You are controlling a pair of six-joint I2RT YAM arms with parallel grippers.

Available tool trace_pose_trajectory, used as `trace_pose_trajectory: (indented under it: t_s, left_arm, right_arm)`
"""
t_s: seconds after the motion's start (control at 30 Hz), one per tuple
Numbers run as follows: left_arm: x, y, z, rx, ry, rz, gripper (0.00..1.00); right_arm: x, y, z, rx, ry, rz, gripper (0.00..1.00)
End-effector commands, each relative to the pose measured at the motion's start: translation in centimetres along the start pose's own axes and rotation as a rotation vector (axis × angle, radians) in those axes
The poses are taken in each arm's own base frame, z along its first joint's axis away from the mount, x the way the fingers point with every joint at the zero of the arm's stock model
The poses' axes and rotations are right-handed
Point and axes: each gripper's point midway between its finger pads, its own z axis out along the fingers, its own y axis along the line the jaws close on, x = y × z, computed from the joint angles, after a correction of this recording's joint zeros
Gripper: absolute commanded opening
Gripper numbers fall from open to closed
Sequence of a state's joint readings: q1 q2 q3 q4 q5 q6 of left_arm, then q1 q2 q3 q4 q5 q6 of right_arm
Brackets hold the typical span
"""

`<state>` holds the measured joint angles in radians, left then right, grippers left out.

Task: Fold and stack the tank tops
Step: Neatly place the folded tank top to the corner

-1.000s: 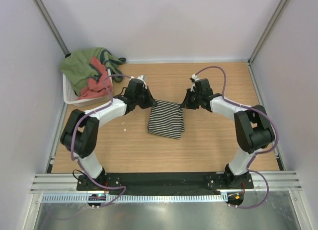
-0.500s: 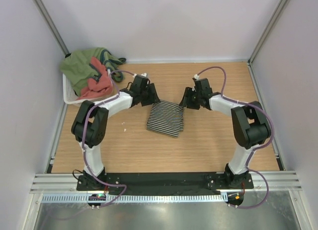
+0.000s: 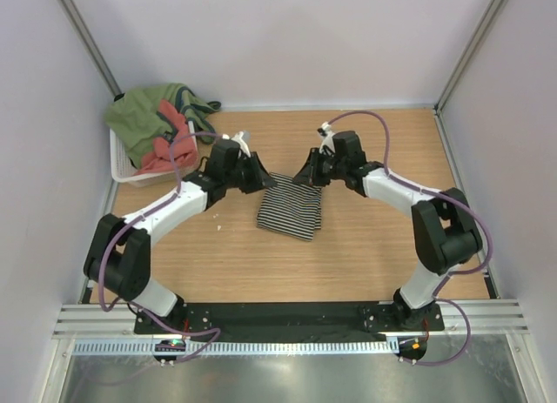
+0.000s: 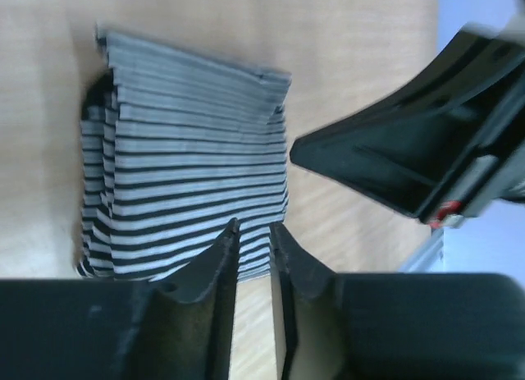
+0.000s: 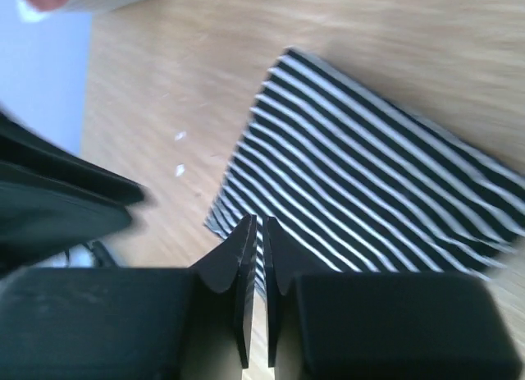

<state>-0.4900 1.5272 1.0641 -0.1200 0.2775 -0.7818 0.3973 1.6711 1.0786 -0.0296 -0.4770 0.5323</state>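
Striped tank top (image 3: 291,208) is seen folded on the bench (image 3: 365,246); left end effector (image 3: 261,178) and right end effector (image 3: 306,176) are held narrowly parted, empty, at its far corners

Both arms reach inward to the middle of the top view, the left arm (image 3: 165,211) stretched from lower left, the right arm (image 3: 396,187) elbowed at right, the left gripper (image 4: 253,228) empty with a narrow gap between its fingers, the right gripper (image 5: 259,222) empty, parted by a thin slit.
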Motion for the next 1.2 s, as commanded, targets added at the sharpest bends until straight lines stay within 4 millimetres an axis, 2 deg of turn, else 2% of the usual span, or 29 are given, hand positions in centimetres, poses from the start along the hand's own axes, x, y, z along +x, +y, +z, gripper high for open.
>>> trace_pose_trajectory:
  t_s: [0.0, 0.1, 0.23, 0.27, 0.3, 0.37, 0.4, 0.47, 0.6, 0.73, 0.83, 0.9, 0.97, 1.0, 1.03, 1.07, 1.1, 1.13, 1.17]
  left_arm:
    - [4.5, 0.8, 1.3, 0.077, 0.136, -0.107, 0.19]
    - [6.2, 1.5, 2.1, 0.111, 0.177, -0.141, 0.13]
    - [7.8, 2.6, 2.6, 0.123, 0.193, -0.164, 0.11]
    - [8.2, 3.1, 2.7, 0.116, 0.195, -0.167, 0.11]
    - [8.6, 3.5, 2.9, 0.109, 0.202, -0.169, 0.11]
    - [9.2, 4.1, 3.1, 0.1, 0.212, -0.174, 0.1]
    - [9.6, 4.5, 3.2, 0.093, 0.221, -0.178, 0.09]
    - [10.4, 5.8, 3.5, 0.052, 0.236, -0.182, 0.09]
    - [11.8, 8.0, 3.7, -0.023, 0.26, -0.182, 0.08]
    - [12.5, 9.5, 3.5, -0.081, 0.264, -0.187, 0.08]
    - [12.9, 9.9, 3.2, -0.103, 0.279, -0.198, 0.07]
    - [12.4, 9.5, 3.0, -0.101, 0.271, -0.194, 0.07]
    - [11.5, 8.4, 2.1, -0.082, 0.245, -0.174, 0.09]
    - [11.0, 8.2, 1.7, -0.084, 0.226, -0.148, 0.1]
    - [10.9, 8.1, 1.0, -0.099, 0.227, -0.138, 0.13]
    - [10.5, 7.8, 0.2, -0.11, 0.214, -0.12, 0.2]
    - [8.7, 6.8, -0.9, -0.102, 0.152, -0.077, 0.25]
    - [8.6, 6.8, -2.0, -0.124, 0.149, -0.067, 0.3]
    - [8.0, 6.5, -2.8, -0.133, 0.124, -0.05, 0.41]
  right_arm:
    - [-1.3, 4.5, 1.9, -0.215, 0.001, 0.031, 0.1]
    - [-1.3, 5.3, 3.7, -0.286, 0.006, 0.113, 0.06]
    - [-0.9, 5.0, 6.0, -0.312, 0.019, 0.18, 0.03]
    - [-1.3, 5.4, 6.3, -0.344, 0.008, 0.208, 0.03]
    - [-0.5, 4.3, 7.4, -0.338, 0.028, 0.241, 0.02]
    - [-0.4, 4.2, 8.3, -0.369, 0.033, 0.272, 0.01]
    - [0.3, 3.0, 9.4, -0.357, 0.053, 0.303, 0.01]
    - [0.5, 2.3, 10.3, -0.371, 0.057, 0.336, 0.01]
    - [1.2, -1.5, 11.9, -0.311, 0.067, 0.416, 0.01]
    - [1.1, -1.8, 11.9, -0.289, 0.076, 0.421, 0.01]
    - [1.0, -1.5, 11.5, -0.275, 0.077, 0.403, 0.01]
    - [0.6, -0.7, 10.9, -0.297, 0.078, 0.384, 0.06]
    - [-0.4, 0.8, 9.4, -0.312, 0.057, 0.336, 0.16]
    - [-0.8, 1.2, 8.8, -0.302, 0.05, 0.312, 0.3]
    - [-0.3, 0.4, 8.5, -0.235, 0.061, 0.27, 0.36]
    - [-1.6, 1.5, 7.0, -0.222, 0.033, 0.224, 0.43]
    - [-0.8, 0.9, 6.2, -0.159, 0.067, 0.224, 0.5]
    - [-1.3, 0.3, 5.5, -0.109, 0.038, 0.173, 0.53]
    - [-1.3, 0.2, 4.7, -0.082, 0.035, 0.154, 0.56]
